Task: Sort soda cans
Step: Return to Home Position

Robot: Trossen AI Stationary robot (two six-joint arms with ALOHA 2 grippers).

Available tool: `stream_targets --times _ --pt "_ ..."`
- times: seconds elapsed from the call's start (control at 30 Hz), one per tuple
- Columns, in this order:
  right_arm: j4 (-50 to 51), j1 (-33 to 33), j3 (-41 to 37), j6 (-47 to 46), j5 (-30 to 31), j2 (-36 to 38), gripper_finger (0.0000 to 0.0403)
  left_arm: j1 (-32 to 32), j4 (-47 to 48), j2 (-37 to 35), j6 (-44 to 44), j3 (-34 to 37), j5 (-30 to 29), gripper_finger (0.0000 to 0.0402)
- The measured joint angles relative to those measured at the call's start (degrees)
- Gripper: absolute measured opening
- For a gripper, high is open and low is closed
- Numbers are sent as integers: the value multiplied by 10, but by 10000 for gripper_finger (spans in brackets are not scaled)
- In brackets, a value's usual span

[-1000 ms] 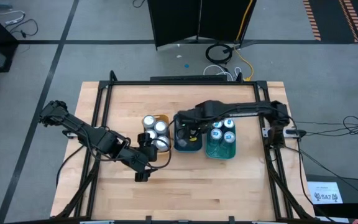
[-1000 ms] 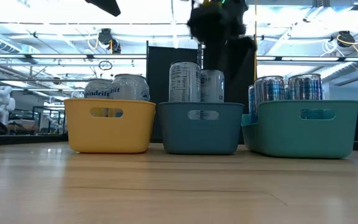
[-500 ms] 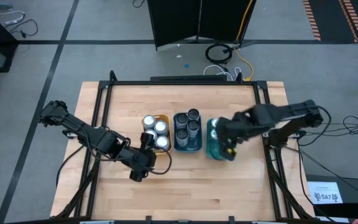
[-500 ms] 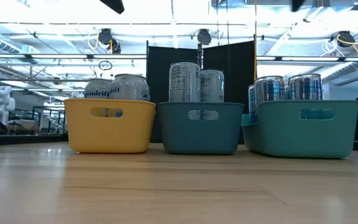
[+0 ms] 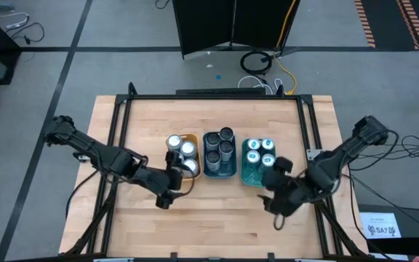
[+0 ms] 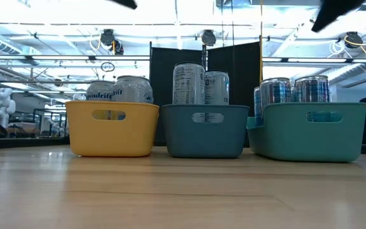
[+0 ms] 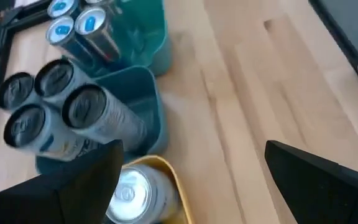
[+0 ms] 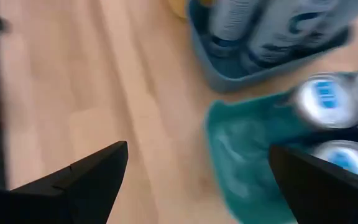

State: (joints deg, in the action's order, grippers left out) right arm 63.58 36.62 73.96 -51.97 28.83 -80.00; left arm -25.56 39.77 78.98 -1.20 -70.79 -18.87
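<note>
Left gripper (image 5: 164,201): over the table (image 5: 217,233), just near of the yellow bin (image 6: 112,133). Fingers (image 7: 73,186) spread wide, nothing between them.

Three bins stand in a row at mid-table, side by side. All cans are upright inside the bins.

Yellow bin, leftmost: silver cans (image 5: 188,149); three tops show from above, and the near end of the bin is partly covered by the left arm.

Blue bin (image 6: 203,137), middle: four dark-top cans (image 5: 226,148), standing taller than its rim in the low view.

Teal bin (image 6: 313,137), rightmost: four blue-top cans (image 5: 253,156) grouped at its far end; the near end shows bare floor in the right wrist view.

Right gripper (image 5: 276,212): over the table, near of the teal bin and apart from it. Fingers (image 8: 86,180) spread wide, holding nothing.
</note>
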Motion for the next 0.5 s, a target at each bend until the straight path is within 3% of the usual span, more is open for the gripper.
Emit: stream_targets --times 0.2,0.5 --pt "-226 22 -201 7 15 125 380 26 -110 -120 0 159 2 400" --pt "-391 32 -395 116 79 346 380 90 -216 -387 0 362 17 400"
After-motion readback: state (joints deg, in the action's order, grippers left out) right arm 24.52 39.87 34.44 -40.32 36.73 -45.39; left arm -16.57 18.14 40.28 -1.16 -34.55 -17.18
